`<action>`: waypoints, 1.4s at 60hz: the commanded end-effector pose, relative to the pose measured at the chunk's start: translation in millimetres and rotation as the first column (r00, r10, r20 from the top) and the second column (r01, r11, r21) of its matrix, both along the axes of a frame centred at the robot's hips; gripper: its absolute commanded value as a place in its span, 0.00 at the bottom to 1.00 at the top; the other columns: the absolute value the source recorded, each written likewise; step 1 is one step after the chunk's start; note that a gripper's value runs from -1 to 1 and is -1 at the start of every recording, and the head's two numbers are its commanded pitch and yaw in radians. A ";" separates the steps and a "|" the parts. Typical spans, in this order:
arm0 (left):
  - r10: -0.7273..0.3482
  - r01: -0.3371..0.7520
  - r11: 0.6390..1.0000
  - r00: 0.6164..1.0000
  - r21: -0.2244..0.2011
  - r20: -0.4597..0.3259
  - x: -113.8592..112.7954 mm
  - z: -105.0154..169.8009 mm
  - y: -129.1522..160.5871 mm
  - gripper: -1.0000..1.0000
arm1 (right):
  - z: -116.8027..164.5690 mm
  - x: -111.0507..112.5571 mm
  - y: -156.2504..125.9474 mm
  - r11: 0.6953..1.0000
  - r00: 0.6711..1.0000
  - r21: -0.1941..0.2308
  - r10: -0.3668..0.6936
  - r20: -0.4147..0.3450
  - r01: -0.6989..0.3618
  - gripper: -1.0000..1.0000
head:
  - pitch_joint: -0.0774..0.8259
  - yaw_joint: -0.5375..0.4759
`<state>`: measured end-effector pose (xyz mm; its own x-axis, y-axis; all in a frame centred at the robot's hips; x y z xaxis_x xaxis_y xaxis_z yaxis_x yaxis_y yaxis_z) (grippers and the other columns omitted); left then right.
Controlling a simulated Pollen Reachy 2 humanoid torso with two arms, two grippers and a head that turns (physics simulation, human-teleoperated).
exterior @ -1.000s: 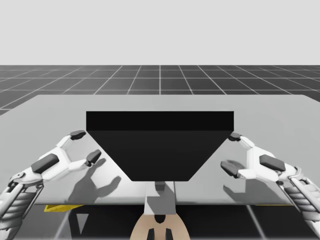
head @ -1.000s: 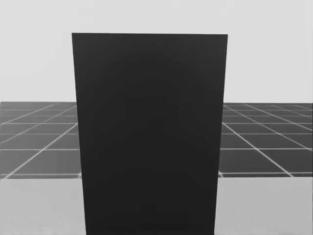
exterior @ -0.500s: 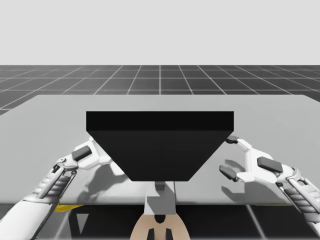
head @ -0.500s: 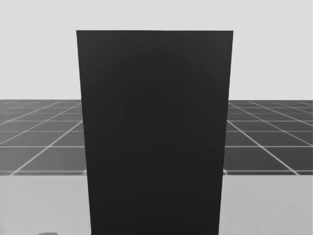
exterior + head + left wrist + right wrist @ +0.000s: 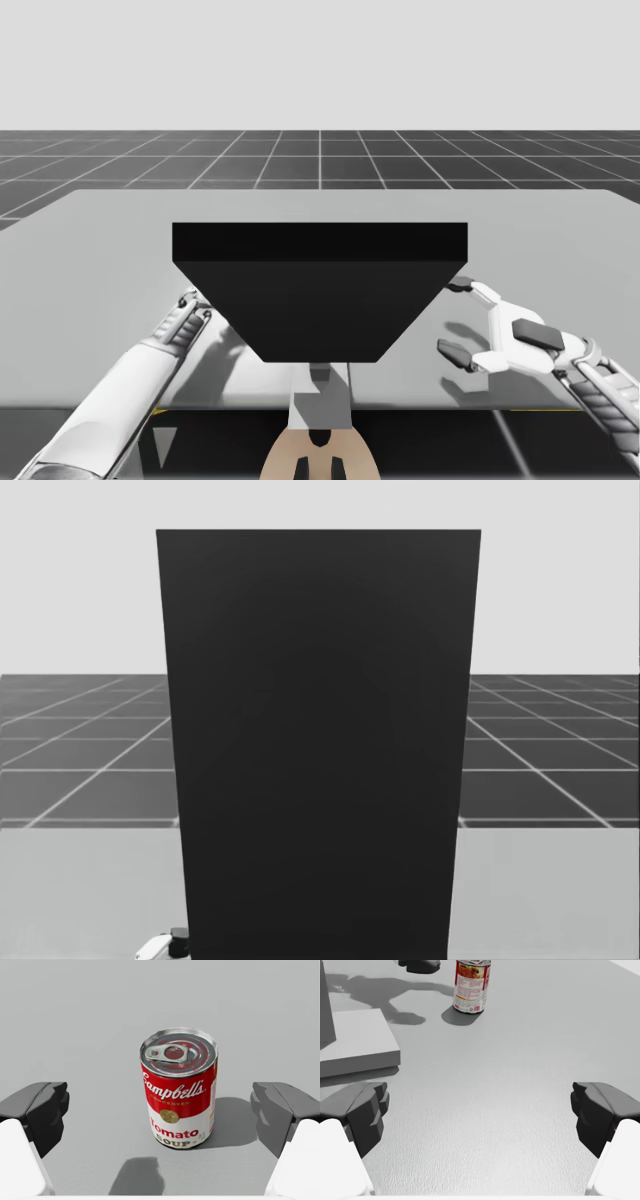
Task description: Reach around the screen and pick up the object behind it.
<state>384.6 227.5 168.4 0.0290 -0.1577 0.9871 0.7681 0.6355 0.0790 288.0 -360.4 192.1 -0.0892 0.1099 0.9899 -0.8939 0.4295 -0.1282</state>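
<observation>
The red-and-white can [image 5: 178,1087] stands upright on the grey table [image 5: 560,230] behind the black screen [image 5: 320,290], just ahead of our left pincer [image 5: 160,1110], whose spread fingers do not touch it. Our right pincer [image 5: 480,1110], also spread, hovers well apart from the can.

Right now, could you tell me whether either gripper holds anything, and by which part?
Nothing is held. The left gripper is open, the red-and-white can ahead of it, untouched; the right gripper is open above the table.
</observation>
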 end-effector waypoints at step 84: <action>0.224 -0.225 0.974 0.974 0.040 0.017 6.2 9.1 101.8 1.00 | 0.3 -3.9 3.1 0.996 0.997 0.020 0.082 -0.011 -0.082 0.00 | 0.17 0.52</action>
